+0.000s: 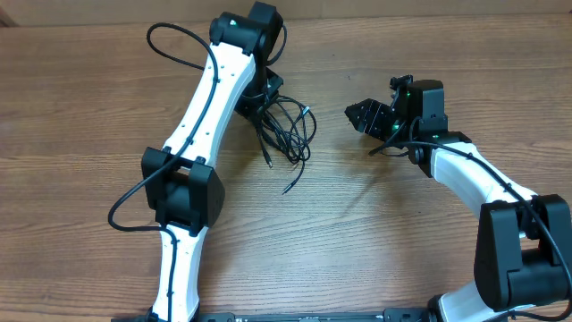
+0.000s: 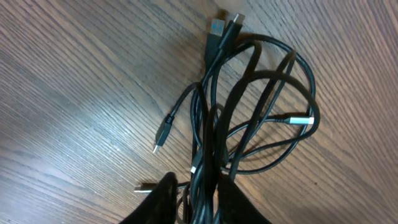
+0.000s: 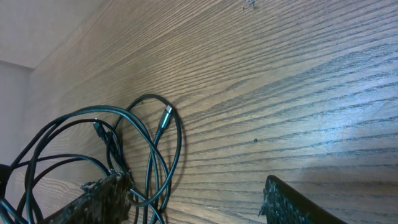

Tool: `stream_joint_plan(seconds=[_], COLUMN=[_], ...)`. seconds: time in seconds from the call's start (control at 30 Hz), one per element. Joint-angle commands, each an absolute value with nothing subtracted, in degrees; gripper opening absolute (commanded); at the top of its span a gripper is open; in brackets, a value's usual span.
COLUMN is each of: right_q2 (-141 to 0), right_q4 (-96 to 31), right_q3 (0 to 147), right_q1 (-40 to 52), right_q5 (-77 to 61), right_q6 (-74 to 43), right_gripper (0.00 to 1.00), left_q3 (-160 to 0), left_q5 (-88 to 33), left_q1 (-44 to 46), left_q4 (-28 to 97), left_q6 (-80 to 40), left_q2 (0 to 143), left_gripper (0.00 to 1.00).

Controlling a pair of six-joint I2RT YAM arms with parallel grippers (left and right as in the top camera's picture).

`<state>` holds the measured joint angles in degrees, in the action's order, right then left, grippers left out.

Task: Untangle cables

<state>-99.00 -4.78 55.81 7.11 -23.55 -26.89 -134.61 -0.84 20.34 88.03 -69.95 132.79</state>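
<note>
A brown wood-grain laminate table point(image 1: 89, 107) fills nearly every view, its grain running in long streaks, with pale patches of glare in both wrist views. The thin black cables point(image 1: 268, 116), a loose tangle of overlapping loops with small plug ends, are partly lifted off the bare wood. Two loose ends trail out of the tangle toward the near edge of the table, and a silver-tipped plug point(image 2: 301, 119) sits on one loop.

The white left arm point(image 1: 210, 89) with black joints reaches in at the tangle's left side. There the left gripper point(image 2: 198, 193) has its jaws drawn close on several strands that run straight between its fingers.

To the right of the tangle, clear of it, the right gripper point(image 1: 362, 116) hangs over bare wood with its jaws well apart and nothing between them.

Beyond the table's edge past the tangle, the right wrist view shows a plain pale grey wall point(image 3: 37, 25); little else of the room can be made out.
</note>
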Motion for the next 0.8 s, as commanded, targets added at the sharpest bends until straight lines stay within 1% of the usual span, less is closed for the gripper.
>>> stream_joint_plan(seconds=[0.0, 0.17, 0.27, 0.3, 0.77], right_q2=[-99.0, -99.0, -99.0, -99.0, -99.0], right_q4=[-4.6, -4.6, -4.6, -4.6, -4.6], right_q3=[56.2, 56.2, 56.2, 56.2, 56.2], right_q1=[7.0, 7.0, 7.0, 7.0, 7.0], right_q5=[-23.7, -23.7, -23.7, -23.7, -23.6], right_q6=[-26.5, -26.5, -26.5, -26.5, -26.4], right_gripper=[0.69, 0.69, 0.69, 0.69, 0.69], left_q3=[-135.9, -135.9, -135.9, -135.9, -136.3], left_q5=[-1.2, -1.6, -1.6, -1.6, -2.5], left_q1=[20.2, 20.3, 20.2, 20.2, 20.2], left_q4=[88.0, 88.0, 88.0, 88.0, 88.2], left_q6=[-69.4, -69.4, -69.4, -69.4, -69.4], left_q2=[133.7, 133.7, 133.7, 133.7, 132.2], left_gripper=[0.19, 0.18, 0.06, 0.04, 0.04])
